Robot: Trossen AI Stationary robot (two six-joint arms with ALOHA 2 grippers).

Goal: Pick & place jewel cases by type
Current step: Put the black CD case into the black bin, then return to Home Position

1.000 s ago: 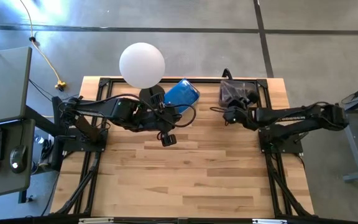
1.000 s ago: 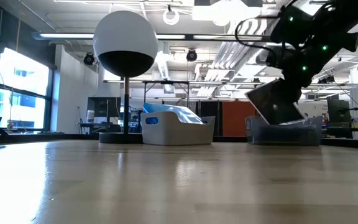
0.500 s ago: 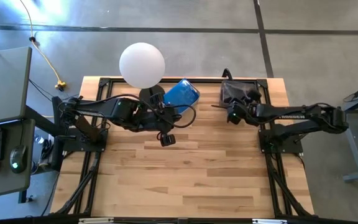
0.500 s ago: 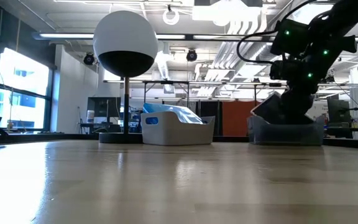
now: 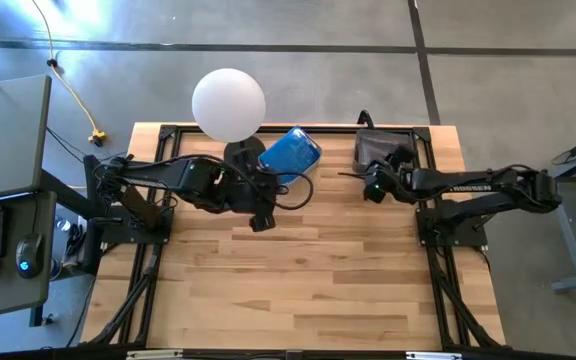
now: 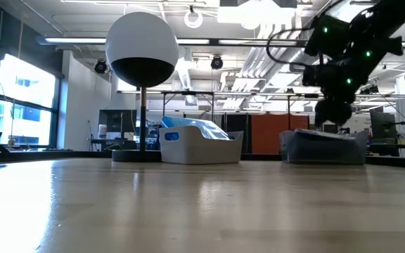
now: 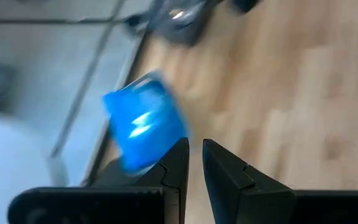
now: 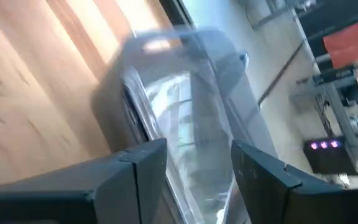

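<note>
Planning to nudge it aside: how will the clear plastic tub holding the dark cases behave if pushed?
The clear plastic tub probably slides rather than tips: it sits low and wide on the wooden table. Its thin walls may flex.

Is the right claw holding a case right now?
No, the right gripper is open over the clear tub, nothing between its fingers.

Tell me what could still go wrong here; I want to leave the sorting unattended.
The right hand sits open just above the clear tub, so it might clip the rim when pulling back. The left hand, shut and empty, hangs near the white tub, whose blue cases are heaped above the rim and might slide out.
</note>
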